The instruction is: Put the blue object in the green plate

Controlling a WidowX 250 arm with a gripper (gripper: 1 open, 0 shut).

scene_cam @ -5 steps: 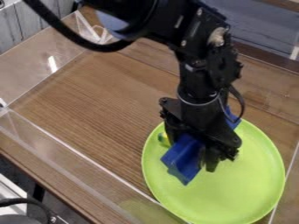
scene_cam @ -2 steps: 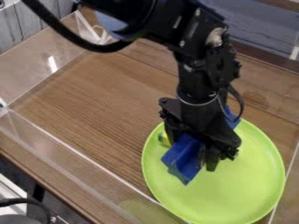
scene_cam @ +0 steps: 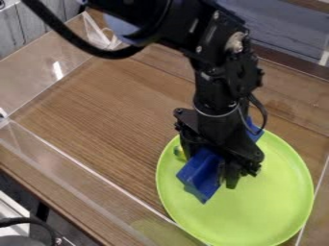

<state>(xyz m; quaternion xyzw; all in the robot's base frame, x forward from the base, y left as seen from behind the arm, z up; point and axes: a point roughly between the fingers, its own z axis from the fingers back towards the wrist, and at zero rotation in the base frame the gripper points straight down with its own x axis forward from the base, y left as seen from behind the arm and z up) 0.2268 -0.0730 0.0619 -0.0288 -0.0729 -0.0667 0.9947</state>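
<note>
The blue object (scene_cam: 201, 177) is a dark-blue block, tilted, over the left part of the green plate (scene_cam: 276, 197). My gripper (scene_cam: 218, 163) comes down from above and its dark fingers stand on both sides of the block's upper end, shut on it. The block's lower corner is at or just above the plate's surface; I cannot tell whether it touches. A bit of yellow (scene_cam: 183, 151) shows at the plate's left rim behind the gripper. Another blue patch (scene_cam: 256, 132) shows behind the arm.
The plate lies on a wooden tabletop (scene_cam: 103, 106) inside clear plastic walls (scene_cam: 38, 144). The black arm (scene_cam: 193, 38) reaches in from the top. Black cables (scene_cam: 77, 43) hang over the back left.
</note>
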